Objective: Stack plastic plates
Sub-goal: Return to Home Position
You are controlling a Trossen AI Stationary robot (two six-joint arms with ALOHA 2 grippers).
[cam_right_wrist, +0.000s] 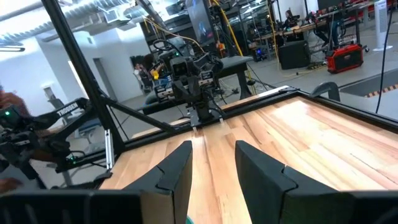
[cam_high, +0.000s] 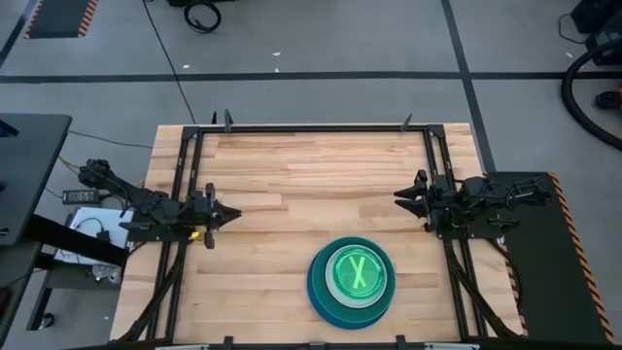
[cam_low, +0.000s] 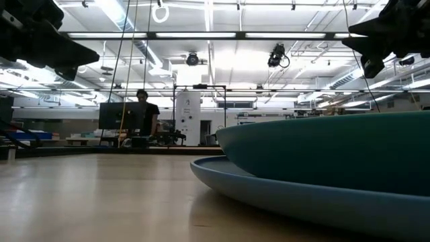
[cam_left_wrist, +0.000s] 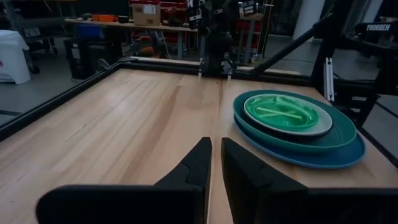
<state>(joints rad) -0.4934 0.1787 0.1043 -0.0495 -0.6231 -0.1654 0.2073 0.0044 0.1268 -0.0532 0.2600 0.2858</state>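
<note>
- While both arms are held back at opposite edges of the wooden table (cam_high: 292, 165), the stack of plastic plates (cam_high: 352, 275) is seen lying on the boards close to the edge at the bottom of the high view, on the right arm's side of the middle.
- The left gripper (cam_high: 235, 215) is held over the table's left edge, pointed inward and well apart from the stack. Its fingers (cam_left_wrist: 193, 168) are drawn almost together with only a slit between them, and nothing is gripped.
- The right gripper (cam_high: 397, 197) is held over the right edge, nearer the stack than its partner yet clear of it. Its fingers (cam_right_wrist: 177, 168) are parted by a moderate gap, and nothing is gripped.
- One stack is counted, and four layers are told apart in it. A large blue plate (cam_left_wrist: 336, 155) lies at the bottom, a teal plate (cam_left_wrist: 341, 132) on it, then a white plate (cam_left_wrist: 323, 121), and a translucent green plate (cam_left_wrist: 280, 111) on top.
- How many thin plates make up the green top layer cannot be told.
- Each plate is cradled inside the rim of the wider one beneath it.
- Several people are seen in the room beyond the table.
</note>
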